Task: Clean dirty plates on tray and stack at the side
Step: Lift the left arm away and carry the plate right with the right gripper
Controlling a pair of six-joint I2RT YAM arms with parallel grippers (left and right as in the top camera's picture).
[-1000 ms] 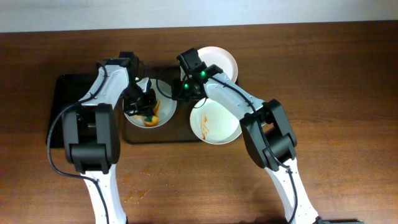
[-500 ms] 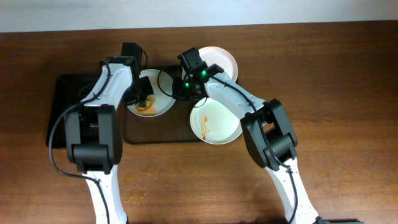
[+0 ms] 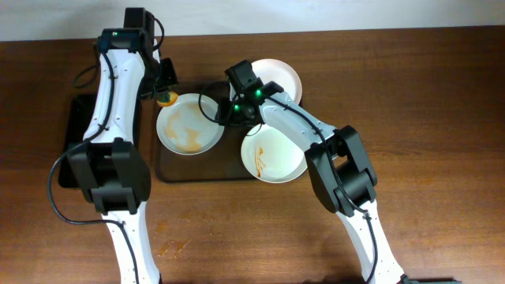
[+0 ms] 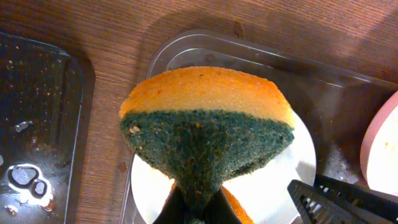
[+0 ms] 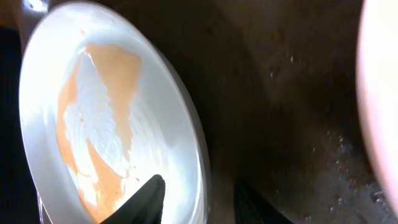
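Observation:
A white plate [image 3: 188, 124] with an orange smear lies on the dark tray [image 3: 201, 171]. My left gripper [image 3: 165, 97] is shut on an orange and green sponge [image 4: 205, 124] and holds it above the tray's back left corner, clear of the plate [image 4: 155, 186]. My right gripper [image 3: 223, 117] straddles the right rim of that plate [image 5: 93, 124], one finger inside and one outside [image 5: 202, 199]. A second dirty plate [image 3: 272, 154] with a red smear lies at the tray's right end. A clean white plate [image 3: 276, 76] sits behind it on the table.
A black tray [image 3: 71, 134] with wet specks lies to the left, also seen in the left wrist view [image 4: 31, 124]. The wooden table runs to the front and right. Some crumbs [image 3: 175, 248] lie near the front.
My left gripper has lifted the sponge off the smeared plate and moved back and left. The sponge is gone from the plate, leaving the smear. The right arm has stayed in place.

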